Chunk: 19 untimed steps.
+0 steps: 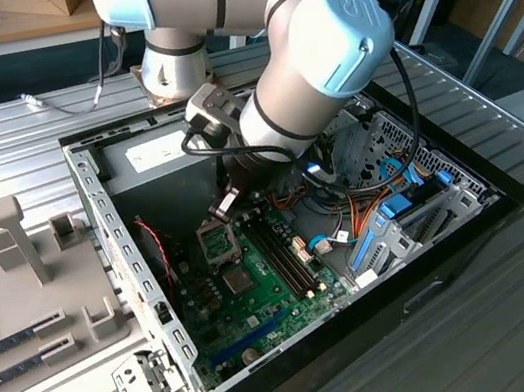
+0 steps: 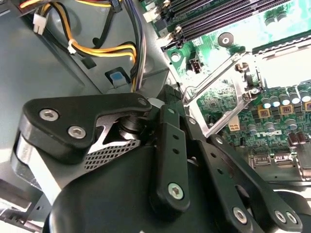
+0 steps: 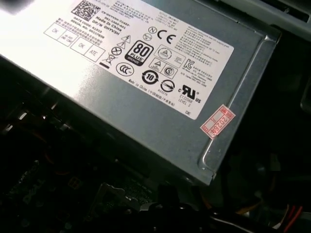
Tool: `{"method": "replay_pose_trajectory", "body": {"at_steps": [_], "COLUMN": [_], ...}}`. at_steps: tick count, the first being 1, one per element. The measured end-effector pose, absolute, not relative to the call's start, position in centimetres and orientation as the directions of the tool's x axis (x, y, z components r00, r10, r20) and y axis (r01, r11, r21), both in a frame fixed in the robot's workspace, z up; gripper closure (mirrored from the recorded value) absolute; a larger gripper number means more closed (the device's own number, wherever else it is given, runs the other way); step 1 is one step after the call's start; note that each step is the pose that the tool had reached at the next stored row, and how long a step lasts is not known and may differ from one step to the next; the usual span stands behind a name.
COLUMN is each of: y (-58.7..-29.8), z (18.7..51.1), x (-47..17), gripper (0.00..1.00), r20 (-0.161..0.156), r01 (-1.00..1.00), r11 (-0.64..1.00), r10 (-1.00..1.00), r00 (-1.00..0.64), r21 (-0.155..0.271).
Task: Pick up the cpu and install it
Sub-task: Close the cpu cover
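In the exterior view my gripper point(image 1: 222, 207) hangs inside the open computer case, just above the motherboard's cpu socket point(image 1: 218, 243). The socket's metal load frame point(image 2: 228, 87) stands lifted, with the green board beneath it. The gripper's black linkage bars point(image 2: 171, 145) lie in front of the socket area in the second wrist view. The cpu is hidden; I cannot tell whether it is under the gripper or in the socket.
The grey power-supply box point(image 3: 146, 82) sits at the case's back point(image 1: 158, 153), close to the wrist. Memory slots point(image 1: 282, 253), a dark glossy chip point(image 1: 239, 281), cable bundles point(image 1: 385, 200) and a blue drive cage point(image 1: 399, 223) crowd the case. A grey parts fixture point(image 1: 29, 257) lies at the exterior view's left.
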State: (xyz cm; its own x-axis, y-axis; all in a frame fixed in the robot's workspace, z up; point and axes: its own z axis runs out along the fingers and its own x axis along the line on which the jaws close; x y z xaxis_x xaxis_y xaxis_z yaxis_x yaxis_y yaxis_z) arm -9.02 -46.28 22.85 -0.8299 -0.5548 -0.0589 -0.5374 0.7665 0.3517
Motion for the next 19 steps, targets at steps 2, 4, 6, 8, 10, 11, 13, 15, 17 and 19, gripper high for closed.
{"method": "replay_pose_trajectory", "body": {"at_steps": [2, 4, 6, 8, 10, 11, 13, 15, 17, 19], "y": [-46.30, -46.36, -46.46, -46.56, -46.64, -46.64, -46.66, -46.66, -46.67, -46.67], "z": [22.94, 22.97, 22.98, 22.98, 23.05, 23.06, 23.06, 23.06, 23.06, 23.07], "x": [-9.03, -9.01, -9.02, -9.02, -9.02, -9.02, -9.01, -9.01, -9.00, -8.95], "gripper": [0.89, 0.89, 0.89, 0.89, 0.89, 0.89, 0.89, 0.89, 0.89, 0.89], "r20": [-0.061, -0.064, -0.068, -0.074, -0.081, -0.081, -0.081, -0.081, -0.081, -0.081], "r01": [-0.540, -0.542, -0.545, -0.546, -0.551, -0.554, -0.560, -0.574, -0.585, -0.590], "r11": [0.763, 0.760, 0.755, 0.750, 0.742, 0.740, 0.735, 0.724, 0.715, 0.711], "r10": [-0.557, -0.560, -0.562, -0.562, -0.567, -0.570, -0.577, -0.593, -0.605, -0.611], "r00": [-0.828, -0.826, -0.825, -0.824, -0.820, -0.818, -0.813, -0.801, -0.792, -0.788], "r21": [0.355, 0.359, 0.365, 0.373, 0.381, 0.381, 0.381, 0.381, 0.381, 0.382]}}
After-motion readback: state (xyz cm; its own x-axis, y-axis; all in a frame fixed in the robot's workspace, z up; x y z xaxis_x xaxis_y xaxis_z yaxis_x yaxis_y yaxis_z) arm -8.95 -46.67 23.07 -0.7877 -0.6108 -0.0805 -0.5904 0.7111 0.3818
